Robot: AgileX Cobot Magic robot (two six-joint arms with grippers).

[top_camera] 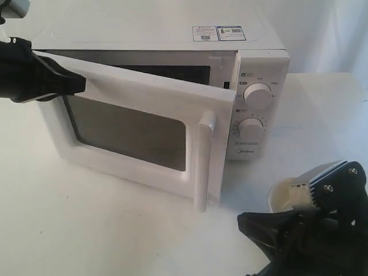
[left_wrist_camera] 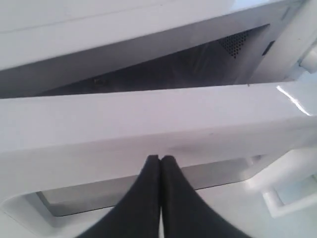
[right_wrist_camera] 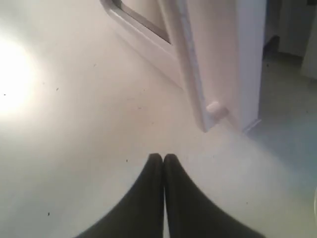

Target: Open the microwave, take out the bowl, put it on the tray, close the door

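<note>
The white microwave (top_camera: pixel 264 69) stands at the back with its door (top_camera: pixel 144 98) swung partly open, the bar handle (top_camera: pixel 204 161) towards me. My left gripper (top_camera: pixel 82 84) is shut and empty, its tips resting against the door's top frame (left_wrist_camera: pixel 148 124) just above the window. The strip of dark cavity (left_wrist_camera: pixel 173 69) that shows holds nothing. My right gripper (right_wrist_camera: pixel 163 157) is shut and empty, well above the table in front of the door's free edge (right_wrist_camera: pixel 218 49). A cream rounded rim, apparently the bowl (top_camera: pixel 280 195), peeks out behind the right arm. I cannot make out the tray.
The white tabletop (top_camera: pixel 103 230) spreads in front of the door. Two round knobs (top_camera: pixel 257 95) sit on the oven's right panel. The right arm's black body (top_camera: pixel 310 236) fills the lower right corner.
</note>
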